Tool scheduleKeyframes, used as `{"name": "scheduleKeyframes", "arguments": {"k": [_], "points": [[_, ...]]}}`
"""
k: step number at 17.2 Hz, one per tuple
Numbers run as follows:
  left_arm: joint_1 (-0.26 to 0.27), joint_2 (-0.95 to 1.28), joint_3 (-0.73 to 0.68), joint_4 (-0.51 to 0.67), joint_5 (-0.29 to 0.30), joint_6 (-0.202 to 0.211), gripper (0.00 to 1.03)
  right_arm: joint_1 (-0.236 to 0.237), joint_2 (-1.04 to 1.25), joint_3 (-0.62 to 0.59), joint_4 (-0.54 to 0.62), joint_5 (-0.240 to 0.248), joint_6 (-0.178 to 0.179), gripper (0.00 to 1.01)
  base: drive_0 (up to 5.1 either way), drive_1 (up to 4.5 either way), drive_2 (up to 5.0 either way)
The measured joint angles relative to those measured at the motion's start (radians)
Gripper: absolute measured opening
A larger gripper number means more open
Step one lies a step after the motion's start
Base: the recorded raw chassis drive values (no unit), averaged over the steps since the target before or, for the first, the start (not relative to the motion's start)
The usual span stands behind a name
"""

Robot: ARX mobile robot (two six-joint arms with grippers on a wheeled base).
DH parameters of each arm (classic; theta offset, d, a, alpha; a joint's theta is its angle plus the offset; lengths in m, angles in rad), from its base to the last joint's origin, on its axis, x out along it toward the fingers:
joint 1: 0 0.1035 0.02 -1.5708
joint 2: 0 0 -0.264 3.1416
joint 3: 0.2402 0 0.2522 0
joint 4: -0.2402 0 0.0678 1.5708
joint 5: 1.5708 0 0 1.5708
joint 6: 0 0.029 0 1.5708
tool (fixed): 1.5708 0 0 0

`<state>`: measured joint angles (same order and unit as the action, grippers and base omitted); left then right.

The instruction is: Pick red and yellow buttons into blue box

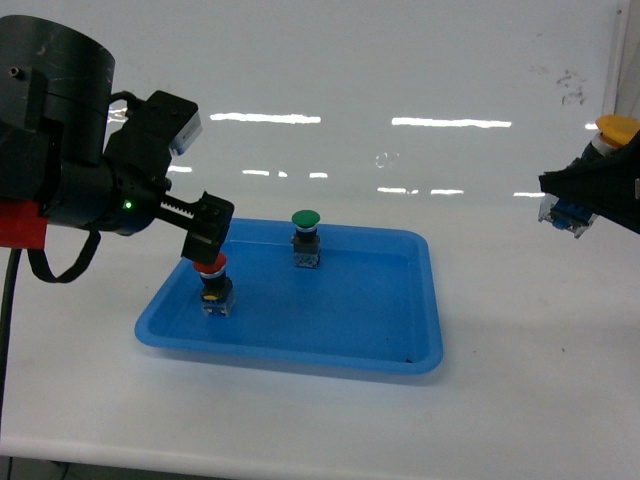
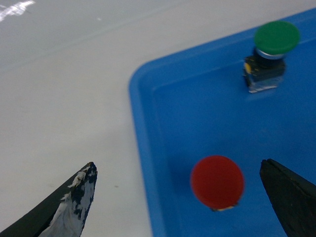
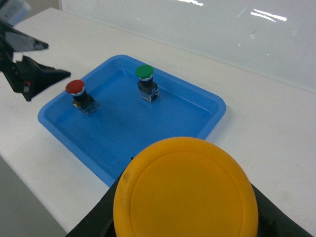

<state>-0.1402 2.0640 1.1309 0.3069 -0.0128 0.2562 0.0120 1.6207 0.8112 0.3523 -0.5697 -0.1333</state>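
1. Red button (image 1: pixel 212 267): upright in the blue box (image 1: pixel 340 330), near its left wall, cap up.
2. Yellow button (image 1: pixel 616 128): clamped in the right gripper (image 1: pixel 590 185), held in the air well right of the box.
3. Left gripper (image 2: pixel 182 197): fingers spread wide, one outside the box wall over the white table (image 1: pixel 520 400), one over the box floor; red cap between them, untouched.
4. Green button (image 1: pixel 305 238): upright toward the box's far side.
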Motion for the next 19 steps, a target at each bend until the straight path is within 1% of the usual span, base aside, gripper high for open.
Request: {"name": "scheduleKeyframes", "arguments": {"k": [2,3,4,5,8,11,14,19], "points": [[-0.010,0.012,0.016,-0.042,0.037,-0.025,0.98,0.000,-0.009,-0.005,0.001,-0.006,0.009,0.41,0.0,0.00,0.0],[-0.032,0.046,0.045,-0.105,0.060,-0.068,0.98,0.000,-0.018,-0.008,-0.002,-0.011,0.016,0.41,0.0,0.00,0.0],[-0.042,0.090,0.070,-0.074,-0.014,-0.069,0.98,0.000,-0.019,-0.011,0.006,-0.011,0.025,0.41,0.0,0.00,0.0],[-0.033,0.091,0.070,-0.072,-0.024,-0.069,0.98,-0.006,-0.019,-0.010,0.004,-0.011,0.029,0.41,0.0,0.00,0.0],[-0.029,0.091,0.070,-0.074,-0.027,-0.069,0.98,-0.006,-0.019,-0.010,-0.001,-0.018,0.028,0.41,0.0,0.00,0.0],[-0.035,0.092,0.079,-0.100,-0.013,-0.077,0.98,-0.006,-0.019,-0.010,-0.002,-0.018,0.028,0.41,0.0,0.00,0.0],[-0.042,0.098,0.092,-0.105,-0.013,-0.086,0.98,-0.006,-0.019,-0.010,-0.002,-0.020,0.028,0.41,0.0,0.00,0.0],[-0.039,0.161,0.122,-0.111,-0.046,-0.094,0.98,-0.006,-0.019,-0.010,0.003,-0.022,0.028,0.41,0.0,0.00,0.0]]}}
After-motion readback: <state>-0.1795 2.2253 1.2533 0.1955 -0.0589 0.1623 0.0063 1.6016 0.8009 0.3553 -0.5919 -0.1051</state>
